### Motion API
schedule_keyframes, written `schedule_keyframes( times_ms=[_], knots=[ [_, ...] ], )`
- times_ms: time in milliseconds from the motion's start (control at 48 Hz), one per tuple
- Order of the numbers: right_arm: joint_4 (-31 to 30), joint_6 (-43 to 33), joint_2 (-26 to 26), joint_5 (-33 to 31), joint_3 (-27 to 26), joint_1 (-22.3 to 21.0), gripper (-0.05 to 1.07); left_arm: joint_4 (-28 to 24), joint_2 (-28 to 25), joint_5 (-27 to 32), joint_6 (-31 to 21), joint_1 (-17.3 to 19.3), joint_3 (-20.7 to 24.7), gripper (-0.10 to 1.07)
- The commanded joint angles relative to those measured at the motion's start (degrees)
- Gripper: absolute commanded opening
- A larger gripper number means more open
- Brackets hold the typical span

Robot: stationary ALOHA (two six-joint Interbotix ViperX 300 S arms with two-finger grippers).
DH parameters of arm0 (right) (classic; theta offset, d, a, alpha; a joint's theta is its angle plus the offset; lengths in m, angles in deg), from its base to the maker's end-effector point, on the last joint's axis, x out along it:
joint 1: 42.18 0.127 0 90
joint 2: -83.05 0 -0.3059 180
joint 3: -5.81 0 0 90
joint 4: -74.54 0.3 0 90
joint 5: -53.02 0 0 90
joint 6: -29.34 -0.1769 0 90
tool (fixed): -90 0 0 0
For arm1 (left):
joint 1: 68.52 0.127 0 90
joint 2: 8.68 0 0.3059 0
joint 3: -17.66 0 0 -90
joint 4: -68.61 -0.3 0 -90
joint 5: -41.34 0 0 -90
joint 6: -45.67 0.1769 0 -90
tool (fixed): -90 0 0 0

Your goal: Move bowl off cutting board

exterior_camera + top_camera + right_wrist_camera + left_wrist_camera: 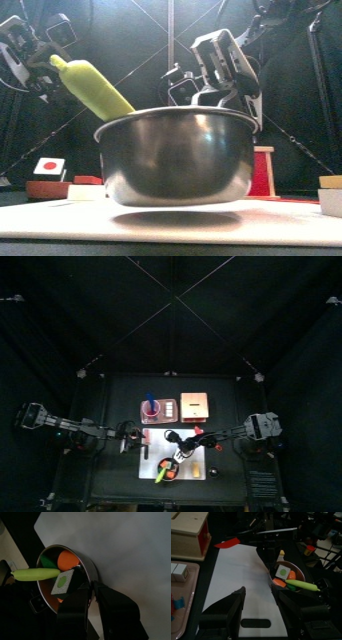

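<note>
bowl (63,574): metal, rim clamped between right gripper (85,594) fingers, raised just above board (127,547). left gripper (261,594): fingers apart, empty, over board.

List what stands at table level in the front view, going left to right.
white block with a red dot → bowl → wooden box → pale block at the picture's right edge.

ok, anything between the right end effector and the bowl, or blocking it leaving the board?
Nothing visible: the right end effector grips the rim of the bowl, and the cutting board beside it holds a pale block.
</note>
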Motion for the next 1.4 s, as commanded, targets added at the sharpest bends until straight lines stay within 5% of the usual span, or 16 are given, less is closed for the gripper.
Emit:
schedule_keyframes(
  times_ms=[0,542,833,1083,1375],
  knots=[
    [-0.6,0.0,5.5,-1.8,0.8,-1.6,0.52,0.0,0.2,-0.2,0.1,0.3,0.7,0.83],
    [-3.5,-2.1,32.8,-9.3,23.4,-12.9,0.52,0.4,0.2,-0.2,0.0,2.2,1.1,0.83],
    [-16.3,-9.8,44.1,-18.1,30.8,-25.0,0.52,0.3,0.2,-0.2,0.1,3.4,0.8,0.83],
    [-22.7,-10.8,46.8,-23.6,31.8,-33.0,0.52,0.2,0.2,0.4,0.2,4.0,0.5,0.83],
    [-24.5,-10.2,47.2,-24.7,32.9,-35.8,0.52,0.2,0.2,1.2,0.1,4.0,0.5,0.83]
  ],
)
